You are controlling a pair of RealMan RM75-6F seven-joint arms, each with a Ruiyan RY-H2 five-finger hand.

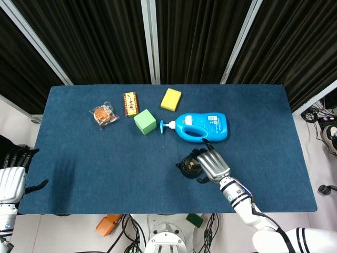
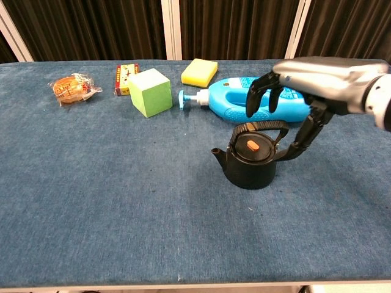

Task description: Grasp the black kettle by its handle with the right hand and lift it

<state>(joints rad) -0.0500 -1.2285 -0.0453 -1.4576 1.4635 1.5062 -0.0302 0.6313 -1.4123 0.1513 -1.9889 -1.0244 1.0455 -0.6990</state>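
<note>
The black kettle stands upright near the table's middle, spout to the left, its arched handle raised over an orange-knobbed lid; in the head view only its left part shows. My right hand hovers just above and right of the handle, fingers spread and curved down over it, thumb beside the kettle's right shoulder. Nothing is gripped. My left hand hangs off the table's left edge, fingers apart and empty.
Just behind the kettle lies a blue detergent bottle on its side. Further back sit a green cube, a yellow sponge, a small red box and a wrapped snack. The blue table stretches in front.
</note>
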